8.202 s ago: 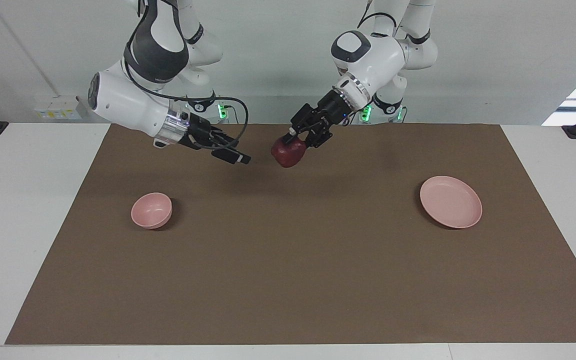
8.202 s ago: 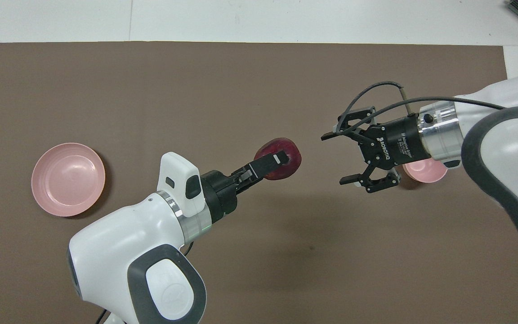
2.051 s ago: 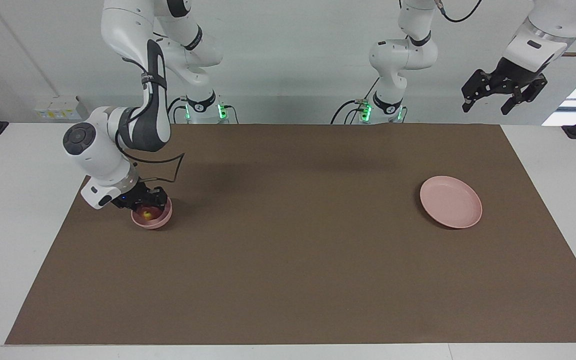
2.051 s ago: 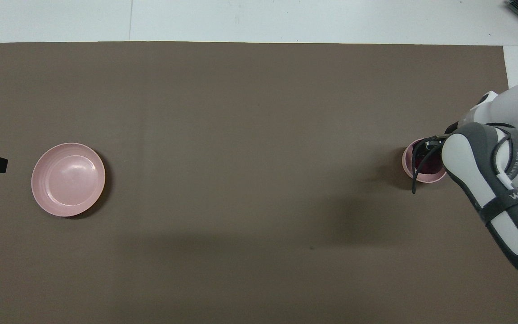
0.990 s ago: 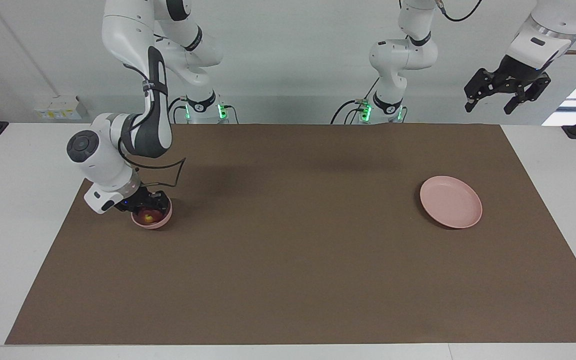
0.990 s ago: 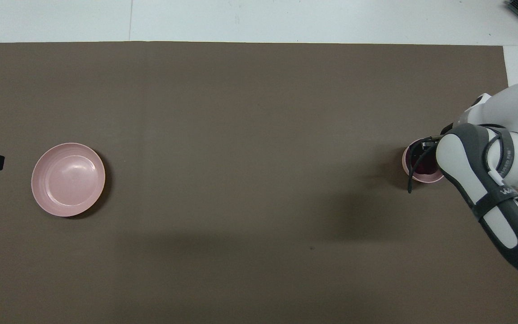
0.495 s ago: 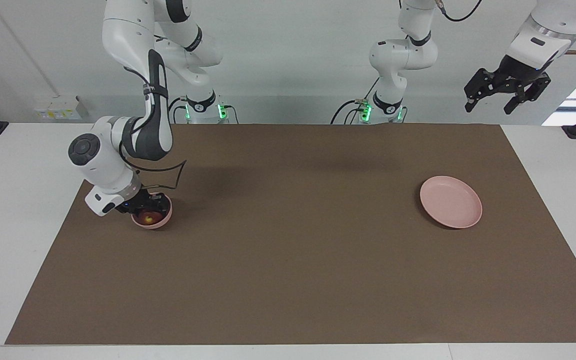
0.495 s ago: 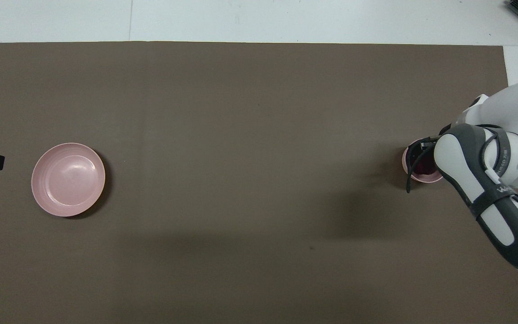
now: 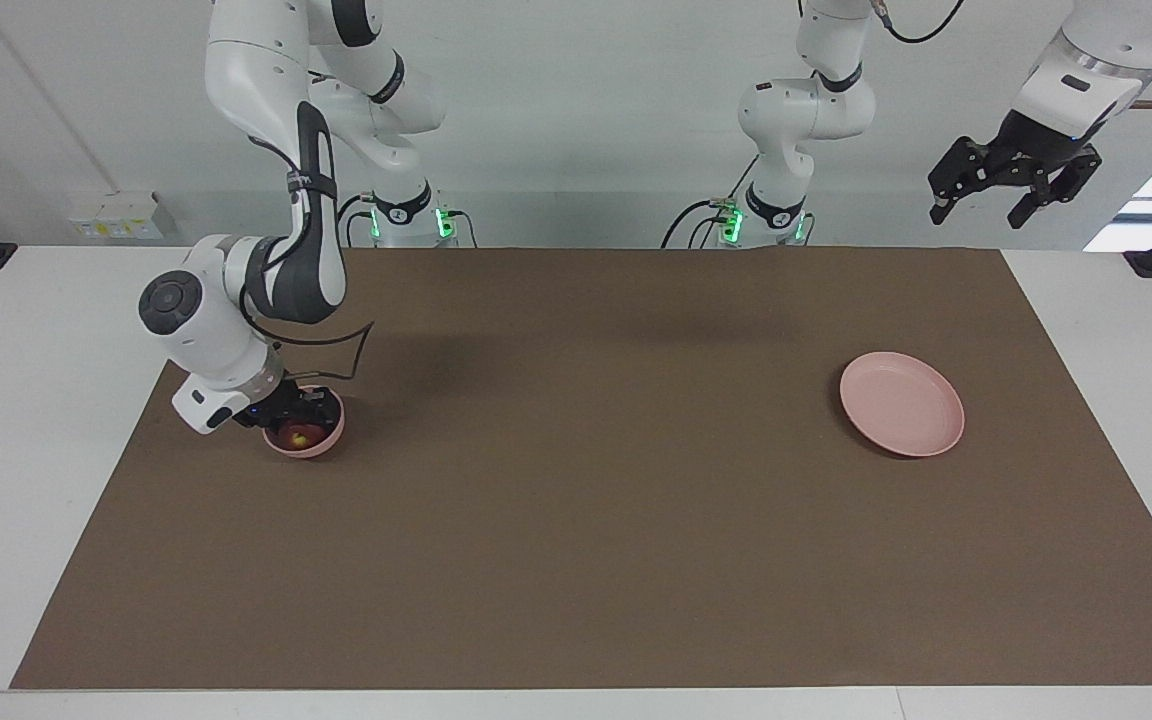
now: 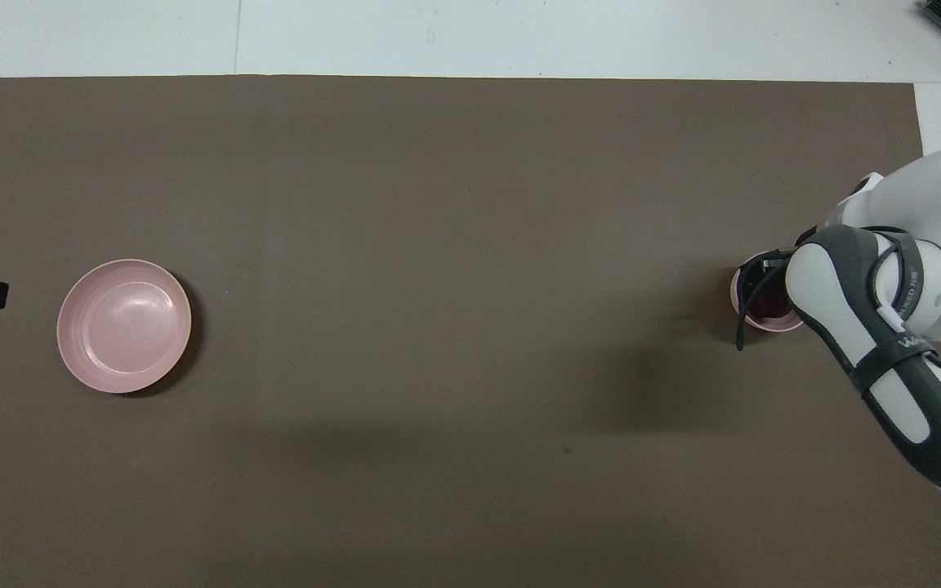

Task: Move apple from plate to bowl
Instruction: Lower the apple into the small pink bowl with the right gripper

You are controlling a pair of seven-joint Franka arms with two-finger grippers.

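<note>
While the right gripper sits low in the bowl, the apple lies under it; grip unclear. Left gripper hangs open and empty, high above the plate.

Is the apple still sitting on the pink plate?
No, the plate is bare; the apple lies in the bowl under the right gripper.

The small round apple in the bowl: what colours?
Dark red apple with a yellow patch; facing view.

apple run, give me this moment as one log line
apple: in bowl | plate: bare | right gripper: at bowl over apple, grip unclear | left gripper: open, raised, waiting at its own end
</note>
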